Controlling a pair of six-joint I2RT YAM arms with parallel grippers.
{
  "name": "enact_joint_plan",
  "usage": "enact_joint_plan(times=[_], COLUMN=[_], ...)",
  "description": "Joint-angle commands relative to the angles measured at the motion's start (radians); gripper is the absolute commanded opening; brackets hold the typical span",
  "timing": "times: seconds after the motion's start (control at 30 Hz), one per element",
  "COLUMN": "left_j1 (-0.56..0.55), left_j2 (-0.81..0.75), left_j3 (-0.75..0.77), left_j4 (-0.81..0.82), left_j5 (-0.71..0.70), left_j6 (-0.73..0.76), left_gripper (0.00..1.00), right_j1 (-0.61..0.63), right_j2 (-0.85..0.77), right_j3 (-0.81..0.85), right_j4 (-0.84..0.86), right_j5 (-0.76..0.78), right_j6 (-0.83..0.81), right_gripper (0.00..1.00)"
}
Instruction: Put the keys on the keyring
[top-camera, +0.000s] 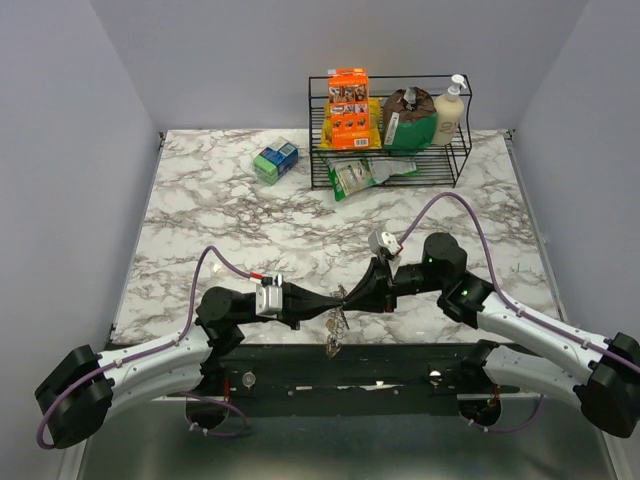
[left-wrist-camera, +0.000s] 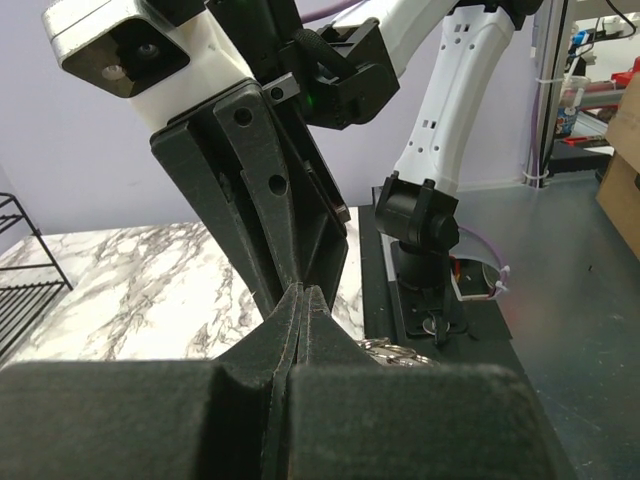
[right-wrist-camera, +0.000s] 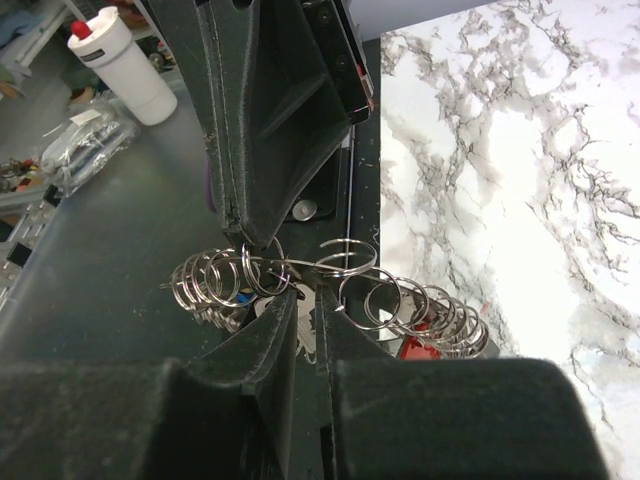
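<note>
Top external: pale grey walls on three sides; marble table (top-camera: 220, 220) fills the floor of the view. Black wire rack (top-camera: 320, 150) at 1 o'clock, holding a brown bag (top-camera: 410, 118), orange box (top-camera: 348, 108), white pump bottle (top-camera: 450, 108) and, on the lower shelf, a green packet (top-camera: 365, 175). Green-and-blue box (top-camera: 275, 160) at 11 o'clock. Both arms meet at the 6 o'clock table edge. Left gripper (left-wrist-camera: 300, 300) pressed tight, pinching the keyring (right-wrist-camera: 330, 275). Right gripper (right-wrist-camera: 308, 310) parted by a narrow gap just below the ring wire; contact unclear. Keys (top-camera: 333, 335) hang under the ring
</note>
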Motion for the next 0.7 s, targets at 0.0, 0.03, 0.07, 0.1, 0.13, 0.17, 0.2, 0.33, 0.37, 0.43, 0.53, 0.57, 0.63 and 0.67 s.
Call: enact_joint_plan(times=[0.0,0.03,0.07,0.1,0.13,0.17,0.2,0.33,0.37,0.43,0.53,0.57,0.63,0.67], left_j1=[-0.006,-0.006,-0.005,-0.006,-0.006,-0.006,-0.006,-0.006,-0.006,-0.006,-0.006,-0.006,-0.006,-0.006], left_j2=[-0.015,-0.012,-0.012,-0.013,-0.013,-0.016,-0.018,-0.034,-0.039,-0.054,-0.070,-0.074,-0.082,-0.084], left_j3=[0.046,0.046,0.046,0.045,0.043,0.043,0.042,0.038,0.038,0.038,0.038,0.038,0.038,0.038], left_j4=[0.108,0.109,0.109,0.109,0.108,0.105,0.102,0.077,0.059,0.042,0.014,0.003,-0.006,-0.010], left_j5=[0.019,0.018,0.018,0.015,0.015,0.013,0.010,-0.002,-0.005,-0.011,-0.021,-0.025,-0.030,-0.031], left_j6=[-0.010,-0.010,-0.010,-0.010,-0.008,-0.007,-0.005,0.010,0.016,0.025,0.041,0.042,0.047,0.051], left_gripper=[0.00,0.00,0.00,0.00,0.00,0.00,0.00,0.00,0.00,0.00,0.00,0.00,0.00,0.00], right_j1=[-0.002,-0.002,0.000,-0.002,-0.002,-0.002,-0.002,-0.002,-0.002,-0.002,-0.002,-0.002,-0.002,-0.003], right_j2=[0.013,0.012,0.013,0.009,0.006,0.001,-0.011,-0.052,-0.060,-0.089,-0.120,-0.140,-0.161,-0.171], right_j3=[0.013,0.015,0.017,0.017,0.015,0.017,0.014,0.006,0.004,-0.002,-0.016,-0.023,-0.031,-0.034], right_j4=[-0.020,-0.019,-0.019,-0.023,-0.026,-0.029,-0.040,-0.066,-0.071,-0.075,-0.082,-0.082,-0.083,-0.083], right_j5=[0.018,0.018,0.019,0.019,0.019,0.022,0.031,0.067,0.074,0.096,0.139,0.151,0.183,0.191], right_j6=[-0.008,-0.007,-0.008,-0.010,-0.012,-0.013,-0.021,-0.039,-0.042,-0.045,-0.042,-0.041,-0.035,-0.035], right_gripper=[0.21,0.21,0.21,0.22,0.25,0.26,0.28,0.41,0.43,0.49,0.58,0.60,0.66,0.69])
